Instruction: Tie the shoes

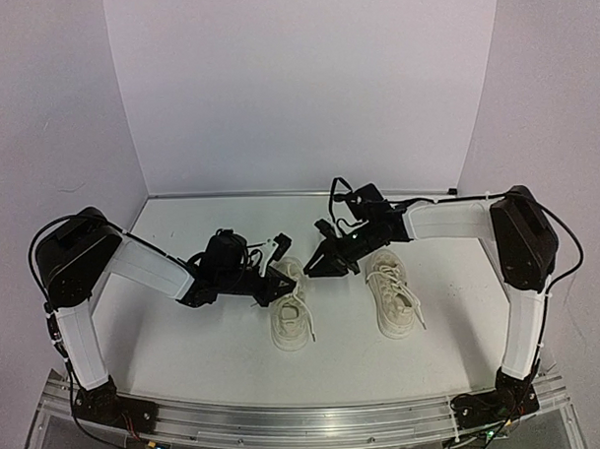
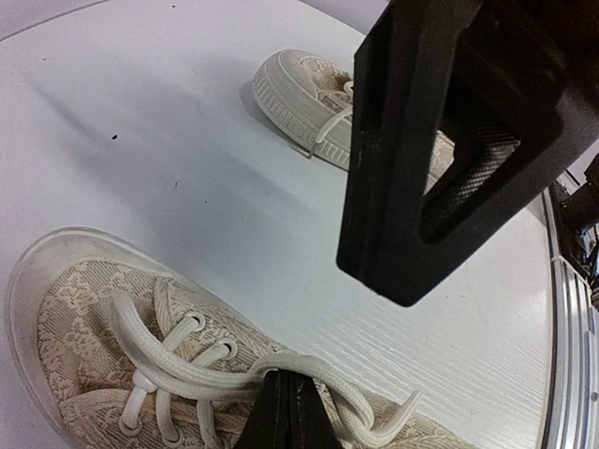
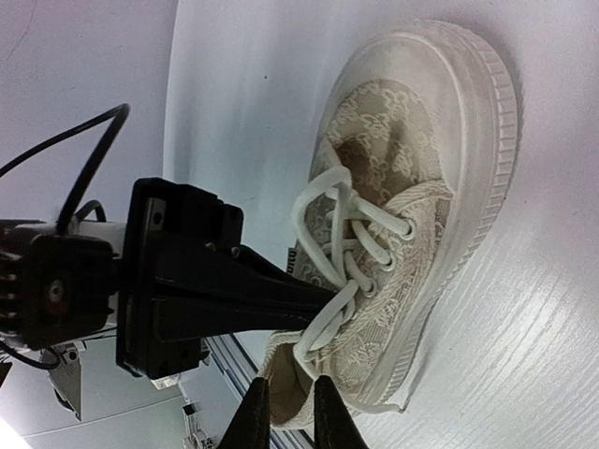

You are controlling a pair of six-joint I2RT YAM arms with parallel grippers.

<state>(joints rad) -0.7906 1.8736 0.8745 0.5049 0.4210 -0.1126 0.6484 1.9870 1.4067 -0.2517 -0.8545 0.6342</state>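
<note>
left shoe (image 1: 291, 318) and right shoe (image 1: 394, 295) side by side on the table (image 1: 205, 336)
at the left shoe's far end, left gripper (image 1: 280, 284) clamps its lace (image 2: 309, 369); right gripper (image 1: 316, 267), just right, jaws slightly apart, empty.

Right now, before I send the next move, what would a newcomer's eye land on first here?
Everything converges on the left shoe: the left gripper is pinched shut on its lace, and the right gripper hangs close beside it, tips aimed at the same laces. The right shoe sits apart to the right, touched by neither gripper.
</note>
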